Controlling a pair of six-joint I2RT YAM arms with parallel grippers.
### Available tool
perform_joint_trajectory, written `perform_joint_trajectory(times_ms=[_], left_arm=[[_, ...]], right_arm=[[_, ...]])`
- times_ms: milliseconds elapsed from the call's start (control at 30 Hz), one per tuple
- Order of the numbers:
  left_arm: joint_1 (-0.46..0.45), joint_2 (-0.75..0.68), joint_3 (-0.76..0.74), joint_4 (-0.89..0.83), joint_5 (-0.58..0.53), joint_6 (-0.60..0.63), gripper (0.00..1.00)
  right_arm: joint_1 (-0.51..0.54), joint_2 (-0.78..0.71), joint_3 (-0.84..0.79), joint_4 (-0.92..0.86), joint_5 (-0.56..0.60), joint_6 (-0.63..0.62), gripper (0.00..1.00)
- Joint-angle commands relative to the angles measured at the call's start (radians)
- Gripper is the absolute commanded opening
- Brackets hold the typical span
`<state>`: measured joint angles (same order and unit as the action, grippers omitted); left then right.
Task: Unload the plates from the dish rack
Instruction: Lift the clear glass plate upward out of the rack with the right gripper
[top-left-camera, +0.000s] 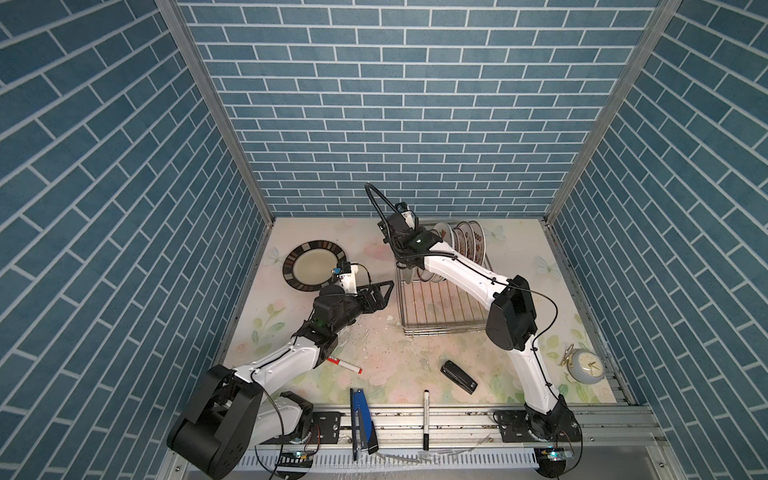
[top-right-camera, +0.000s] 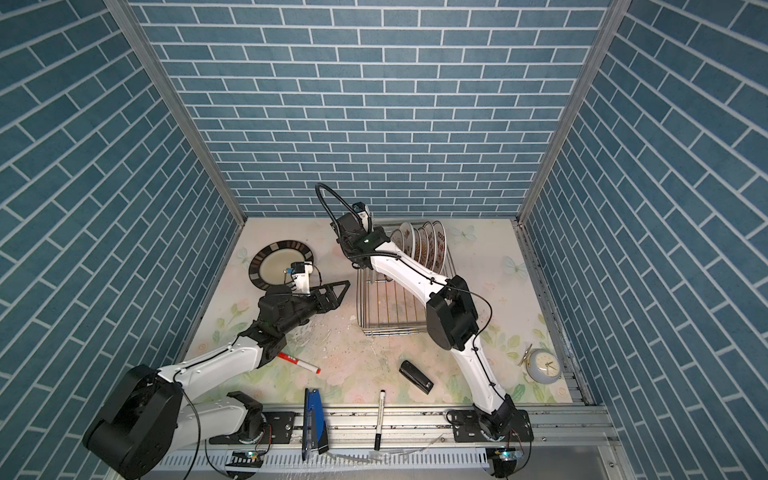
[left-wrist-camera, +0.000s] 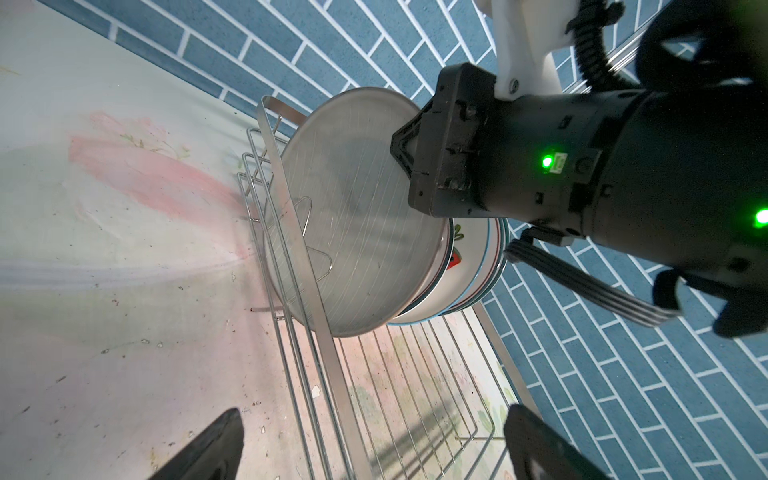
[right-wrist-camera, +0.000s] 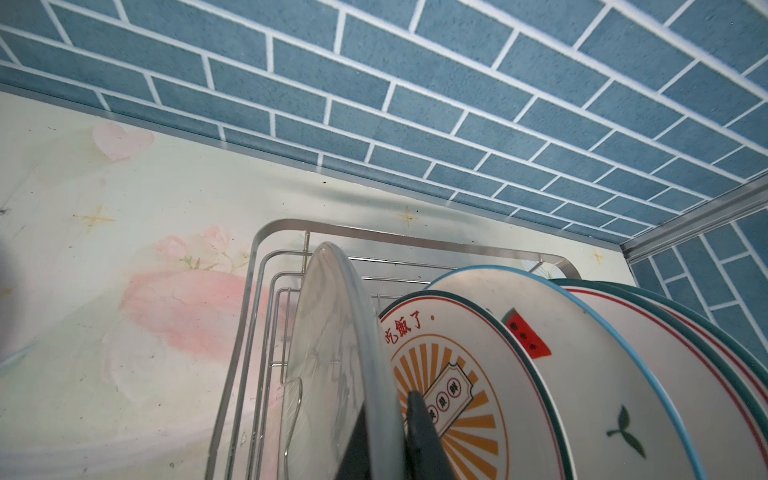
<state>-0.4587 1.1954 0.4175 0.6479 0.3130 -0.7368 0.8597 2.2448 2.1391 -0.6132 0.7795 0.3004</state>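
Observation:
The silver wire dish rack (top-left-camera: 444, 330) (top-right-camera: 390, 329) stands at the back right, with several plates (top-left-camera: 469, 241) (top-right-camera: 424, 245) upright at its far end. My right gripper (right-wrist-camera: 388, 432) (left-wrist-camera: 401, 153) is shut on the rim of the frontmost plate (right-wrist-camera: 328, 353) (left-wrist-camera: 353, 216), whose plain grey underside faces the left wrist camera. Behind it stands an orange sunburst plate (right-wrist-camera: 457, 374), then a watermelon one. A dark-rimmed plate (top-left-camera: 309, 266) (top-right-camera: 276, 264) lies flat at the back left. Beside it my left gripper (top-left-camera: 380, 295) (left-wrist-camera: 374, 440) is open and empty, pointing at the rack.
Towards the front of the table lie a red marker (top-left-camera: 344, 365), a black stapler (top-left-camera: 459, 377), a black marker (top-left-camera: 426, 419) and a blue and black object (top-left-camera: 360, 419). A round clock (top-left-camera: 586, 365) sits at the right edge. Blue brick walls close in three sides.

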Motion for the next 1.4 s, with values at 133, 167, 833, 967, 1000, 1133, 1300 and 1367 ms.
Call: perform_joint_trajectory(times_ms=[133,167,833,967,1000,1133,1300,1367], left_arm=[[-0.006,-0.037,-0.026,-0.009,-0.022,-0.001,1.00],[-0.006,-0.039,-0.028,-0.009,-0.025,-0.001,1.00],[-0.006,-0.055,-0.024,-0.030,-0.029,-0.003,1.00],[-0.006,-0.064,-0.023,-0.041,-0.032,0.001,1.00],[-0.006,-0.066,-0.023,-0.043,-0.035,0.001,1.00],[-0.006,-0.068,-0.022,-0.044,-0.040,0.002,1.00],[-0.006,-0.060,-0.028,-0.012,-0.029,-0.013,1.00],[-0.006,-0.058,-0.027,-0.012,-0.032,-0.016,1.00]], right_arm=[[0.000,0.058,0.137,-0.028,0.080,-0.083,0.09],[-0.003,0.062,0.145,-0.032,0.081,-0.083,0.09],[0.010,-0.035,0.103,0.067,0.153,-0.213,0.05],[0.013,-0.081,0.066,0.094,0.161,-0.228,0.05],[0.015,-0.095,0.046,0.110,0.159,-0.229,0.05],[0.027,-0.148,-0.021,0.163,0.156,-0.250,0.06],[0.047,-0.197,-0.085,0.228,0.180,-0.298,0.04],[0.050,-0.209,-0.100,0.247,0.193,-0.317,0.04]])
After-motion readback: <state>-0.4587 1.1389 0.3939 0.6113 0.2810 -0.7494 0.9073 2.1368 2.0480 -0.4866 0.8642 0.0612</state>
